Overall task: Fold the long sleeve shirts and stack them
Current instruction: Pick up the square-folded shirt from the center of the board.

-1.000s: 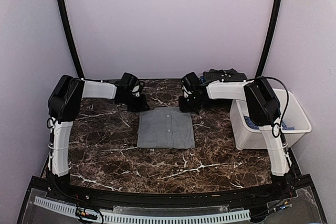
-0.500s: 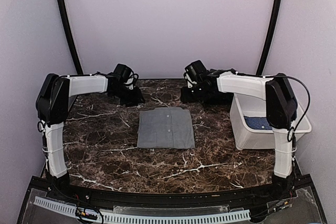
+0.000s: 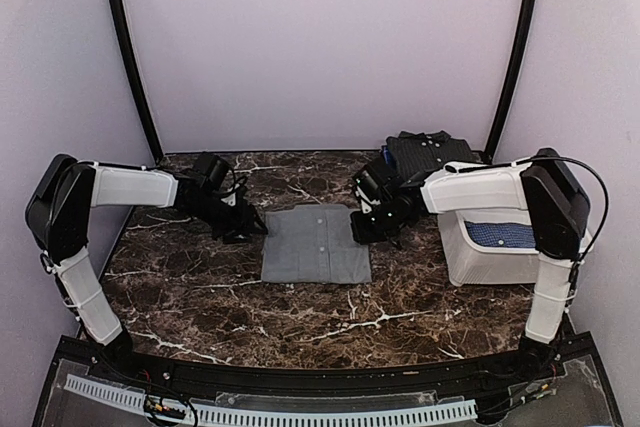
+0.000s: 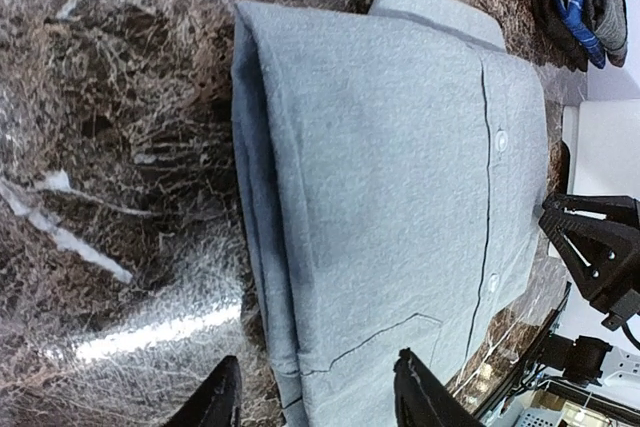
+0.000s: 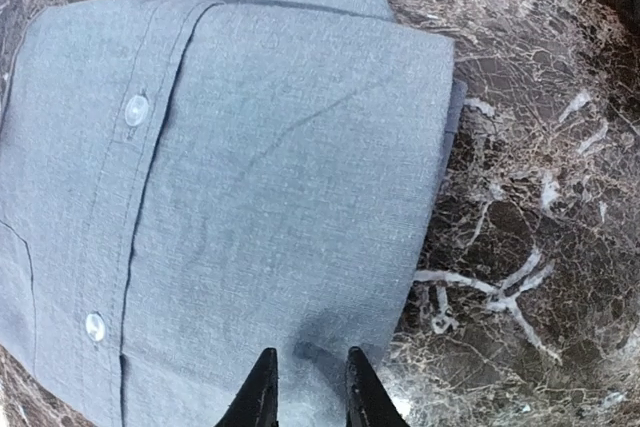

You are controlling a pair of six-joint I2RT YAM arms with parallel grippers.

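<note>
Dark white-veined marble table (image 3: 200,297) between plain pale lilac walls (image 3: 320,47), evenly lit.

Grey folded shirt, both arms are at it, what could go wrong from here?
The left fingers stand spread over the layered side edge of the grey shirt; closing there might catch only the top layers and pull the fold open. The right fingers are set narrower at the opposite edge, so an uneven lift could skew it.

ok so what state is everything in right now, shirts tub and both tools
grey shirt: folded, flat on the table, buttons up
blue dotted shirt: lying in the white tub
white tub: upright
dark clothes: piled behind the tub
left tool: open, at the grey shirt's edge
right tool: slightly open, holding nothing
</note>
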